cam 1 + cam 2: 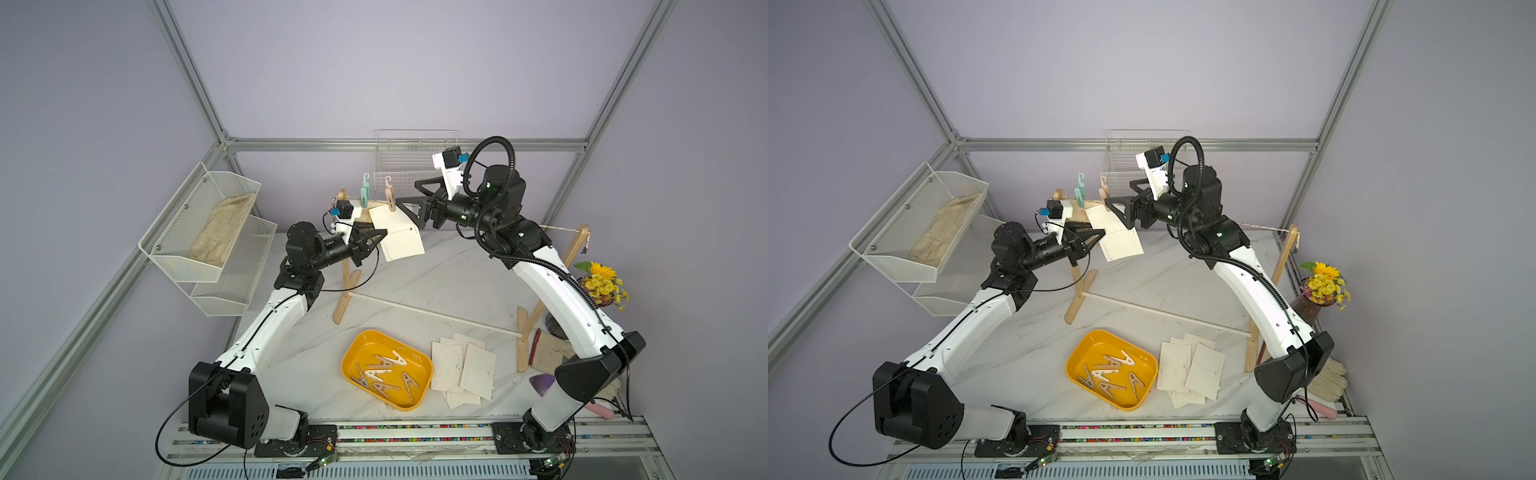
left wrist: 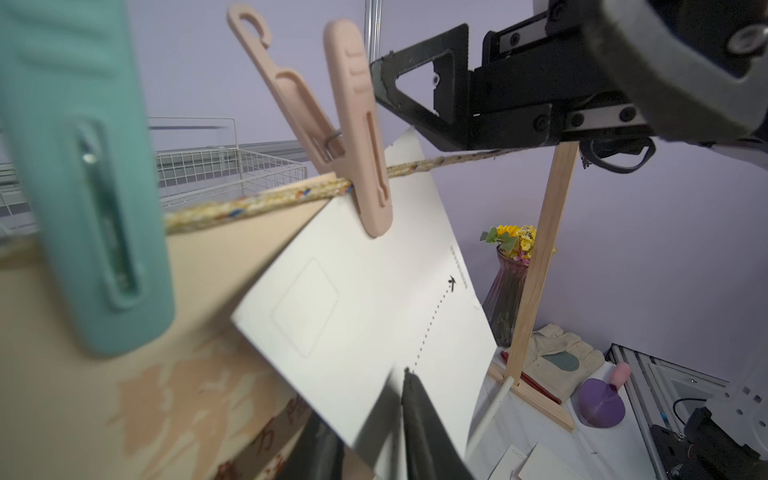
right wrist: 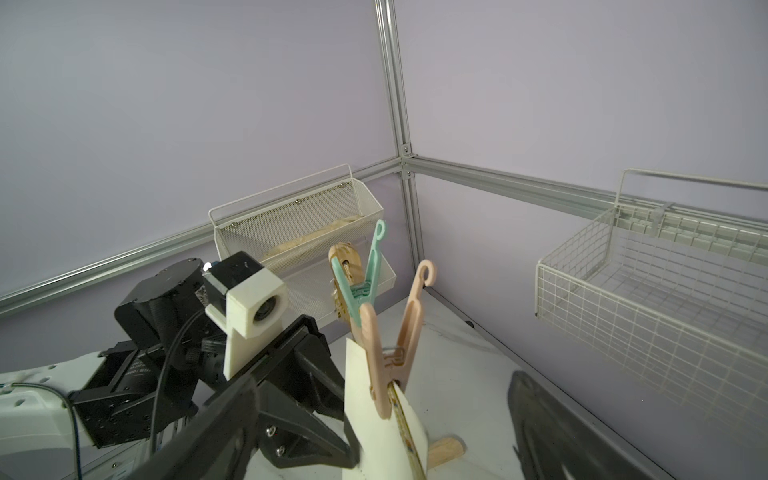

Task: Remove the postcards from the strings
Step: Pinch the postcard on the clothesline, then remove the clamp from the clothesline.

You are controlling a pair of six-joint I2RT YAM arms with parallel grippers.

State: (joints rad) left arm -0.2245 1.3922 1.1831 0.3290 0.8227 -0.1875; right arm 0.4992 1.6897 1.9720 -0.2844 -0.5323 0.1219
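- postcard (image 2: 365, 299): smooth, matt cream paper.
- string (image 2: 257, 203): rough twisted cord, speckled fibres.
- peg (image 2: 361, 137): smooth, matt pink plastic.
- post (image 2: 544, 257): bare pale wood.
- tray (image 1: 357, 353): glossy yellow plastic.
- table (image 1: 436, 282): smooth white marble-patterned top.

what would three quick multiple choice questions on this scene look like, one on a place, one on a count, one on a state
1. The loose postcards lie:
a) on the table beside the yellow tray
b) inside the tray
c) clipped to the string

2. Clothespins on the string:
a) one
b) four
c) two

3. The right hand is:
a) shut on the string
b) open
c) shut on a postcard

Key:
1 a: the pile sits right by the tray.
2 c: only a teal clothespin and a pink clothespin clip it.
3 b: its jaws stand wide apart, holding nothing.
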